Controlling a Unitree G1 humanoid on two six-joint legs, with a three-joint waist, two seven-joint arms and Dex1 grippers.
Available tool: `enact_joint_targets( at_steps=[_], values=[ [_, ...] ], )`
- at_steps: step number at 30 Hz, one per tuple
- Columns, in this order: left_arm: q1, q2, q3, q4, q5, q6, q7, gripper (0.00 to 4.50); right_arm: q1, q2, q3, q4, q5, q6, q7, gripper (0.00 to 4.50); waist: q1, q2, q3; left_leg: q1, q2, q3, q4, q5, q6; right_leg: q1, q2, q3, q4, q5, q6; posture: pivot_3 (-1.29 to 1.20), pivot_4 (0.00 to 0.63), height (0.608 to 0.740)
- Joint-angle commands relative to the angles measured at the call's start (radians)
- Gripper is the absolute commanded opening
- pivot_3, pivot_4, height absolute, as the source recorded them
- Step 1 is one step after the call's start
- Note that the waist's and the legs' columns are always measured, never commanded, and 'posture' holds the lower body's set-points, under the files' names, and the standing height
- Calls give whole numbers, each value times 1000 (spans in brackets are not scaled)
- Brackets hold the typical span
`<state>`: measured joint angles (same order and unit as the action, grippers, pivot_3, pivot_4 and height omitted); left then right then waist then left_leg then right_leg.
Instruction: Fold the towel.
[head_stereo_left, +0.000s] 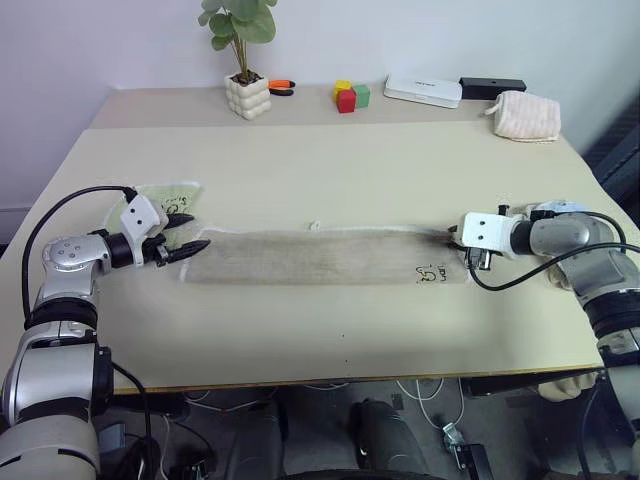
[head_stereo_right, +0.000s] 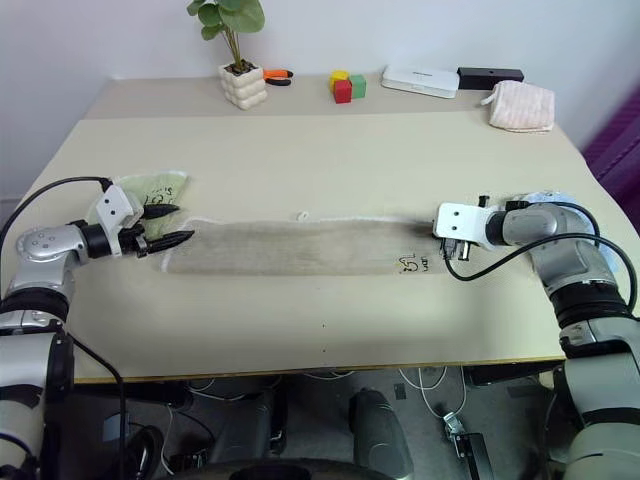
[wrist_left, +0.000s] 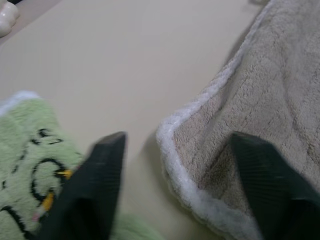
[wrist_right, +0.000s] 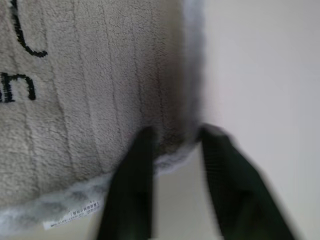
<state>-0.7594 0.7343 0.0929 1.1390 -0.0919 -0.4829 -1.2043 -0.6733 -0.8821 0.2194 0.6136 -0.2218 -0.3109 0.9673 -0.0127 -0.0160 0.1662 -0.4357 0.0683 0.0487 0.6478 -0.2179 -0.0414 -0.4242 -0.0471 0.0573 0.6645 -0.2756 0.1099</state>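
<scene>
Pale beige laminate covers the table, the largest thing here, and along its middle the towel lies flat as a long narrow strip running from the robot's left to its right, already looking doubled lengthwise. It is tan terry with white edging, a small white loop at its far edge and a dark embroidered mark near the right end.

Soft and limp, it should drape and sag if lifted by 1 point, and the pile will likely cling to itself rather than slide. The sensible holds are the 2 short ends at their corners, on the firmer white edging.

The left gripper sits at the left end with its 2 fingers spread wide, 1 hovering over the terry and the other off the edge beside the light-green cloth; it holds nothing. The right gripper is at the right end corner, fingers partly apart and straddling the edging without clamping it.

At the table's far edge stand a potted plant and coloured blocks.
</scene>
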Motion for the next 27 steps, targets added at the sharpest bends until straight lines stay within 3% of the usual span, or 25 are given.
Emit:
enact_joint_targets(
  at_steps=[1,3,8,14,18,22,26,27],
  values=[
    [-18,13,7,-17,-1,-31,-12,4500,-2,-21,-28,-34,6,-3,-2,3427,0,0,0,0,0,0,0,0,0,0,0,0,0,0,0,0,150,740],
    [-23,16,15,-21,-5,-42,0,4500,6,-33,-24,-47,1,-2,6,4460,0,0,0,0,0,0,0,0,0,0,0,0,0,0,0,0,150,740],
    [-40,-28,72,-112,-134,126,-107,4500,-16,8,-90,-104,108,108,15,4460,2,0,0,0,0,0,0,0,0,0,0,0,0,0,0,0,150,740],
    [-23,-70,136,-350,-280,391,-94,4500,-13,82,-210,-270,308,328,36,4460,-1,0,0,0,0,-1,0,0,0,0,0,0,1,0,0,0,150,740],
    [22,-81,156,-515,-343,531,-54,4500,37,113,-334,-419,511,614,15,4460,0,0,0,0,0,-1,0,0,0,0,0,0,1,0,0,0,150,740],
    [98,-111,164,-700,-394,640,30,4500,162,208,-438,-673,670,877,-146,4460,1,0,0,0,0,-3,0,0,0,2,0,-1,0,0,0,0,150,740],
    [137,-220,182,-841,-415,743,269,4500,213,432,-465,-832,691,969,-441,4460,1,0,0,0,0,-4,1,0,0,2,0,-1,2,0,0,0,150,740],
    [146,-251,182,-869,-416,763,322,4500,217,482,-459,-857,684,973,-496,4226,2,0,0,0,0,-4,1,0,0,2,0,-2,2,0,0,0,150,740]
  ],
)
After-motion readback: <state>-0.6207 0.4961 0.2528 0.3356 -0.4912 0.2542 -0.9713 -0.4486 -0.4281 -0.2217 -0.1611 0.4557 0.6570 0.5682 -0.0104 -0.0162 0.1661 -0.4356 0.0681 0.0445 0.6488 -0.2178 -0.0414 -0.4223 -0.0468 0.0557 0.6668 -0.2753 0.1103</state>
